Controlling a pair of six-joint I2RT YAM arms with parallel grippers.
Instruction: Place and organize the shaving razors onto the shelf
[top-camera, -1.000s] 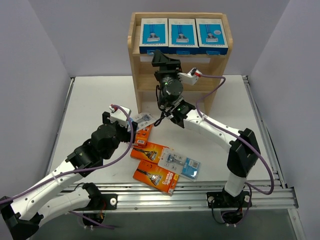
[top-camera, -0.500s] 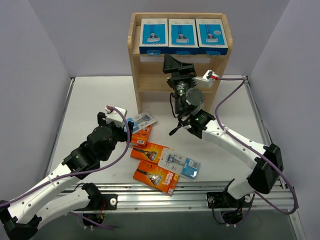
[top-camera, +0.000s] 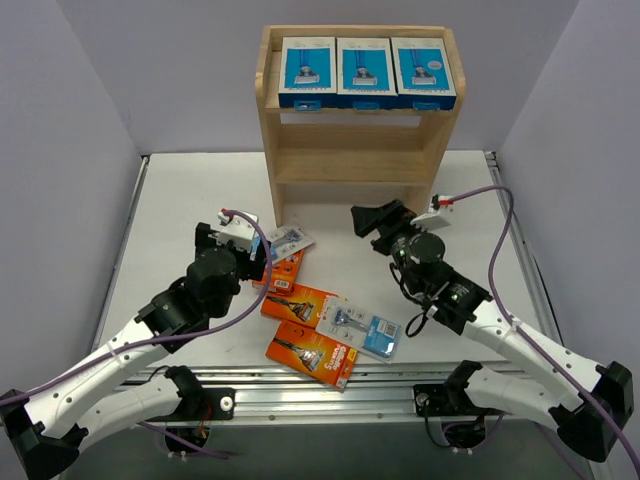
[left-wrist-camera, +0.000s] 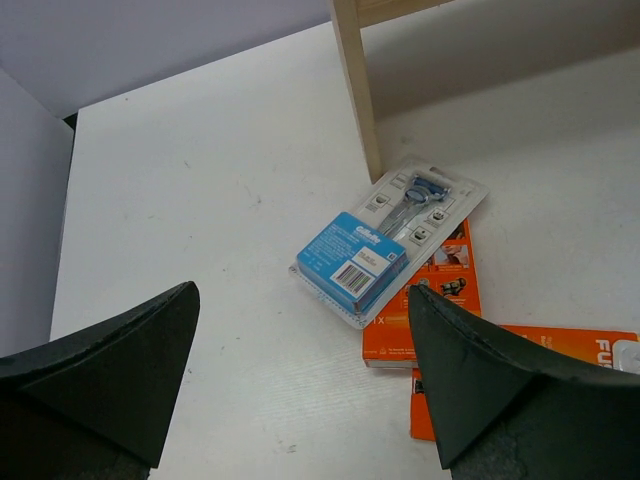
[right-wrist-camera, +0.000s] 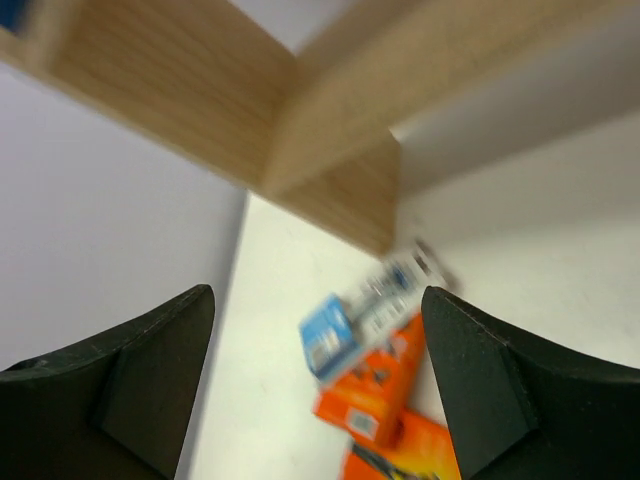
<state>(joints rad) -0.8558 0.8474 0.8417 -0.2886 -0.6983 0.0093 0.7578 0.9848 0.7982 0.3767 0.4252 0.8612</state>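
The wooden shelf (top-camera: 350, 150) stands at the back with three blue-and-white razor boxes (top-camera: 362, 65) side by side on its top tier. On the table lie a blister card (top-camera: 287, 240) on an orange box (top-camera: 285, 272), a second orange box (top-camera: 300, 303), another blister card (top-camera: 365, 328) and a third orange box (top-camera: 312, 353). My left gripper (top-camera: 250, 255) is open just short of the first blister card (left-wrist-camera: 385, 240), nothing between its fingers. My right gripper (top-camera: 372, 222) is open and empty, in front of the shelf's right leg. Its blurred view shows the card (right-wrist-camera: 365, 310) and orange box (right-wrist-camera: 375, 390).
The shelf's front left leg (left-wrist-camera: 358, 90) stands just beyond the blister card. Bare table (top-camera: 190, 200) lies to the left of the shelf. Side walls close in the table on both sides, and a metal rail (top-camera: 350, 385) runs along the near edge.
My right arm has drawn back from the shelf's middle tier to just in front of its right leg, its jaws open. The left gripper has shifted slightly and opened a little wider.
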